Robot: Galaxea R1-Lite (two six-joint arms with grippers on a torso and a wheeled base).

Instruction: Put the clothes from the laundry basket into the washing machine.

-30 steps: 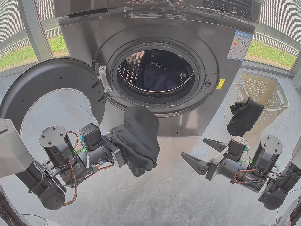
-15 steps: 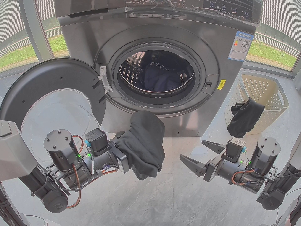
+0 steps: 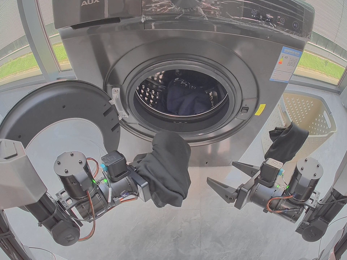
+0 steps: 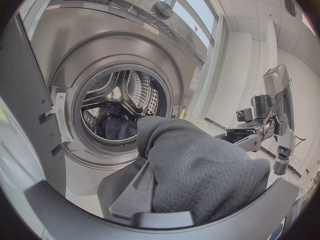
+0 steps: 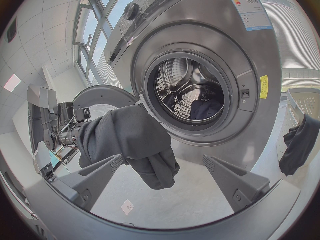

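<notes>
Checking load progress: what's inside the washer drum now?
A dark blue garment lies low in the perforated steel drum. Anything beneath the garment is covered.

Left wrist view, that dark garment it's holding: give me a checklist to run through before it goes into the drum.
1. Washer door swung wide open: ok.
2. Drum mouth unblocked, room beside the clothes already inside: ok.
3. Left gripper shut on the dark garment: ok.
4. Garment's hanging end will clear the lower rim: cannot tell.
5. Right gripper open, empty, off to the side: ok.
6. Laundry basket emptied: not ok, a second garment drapes over its rim.
</notes>
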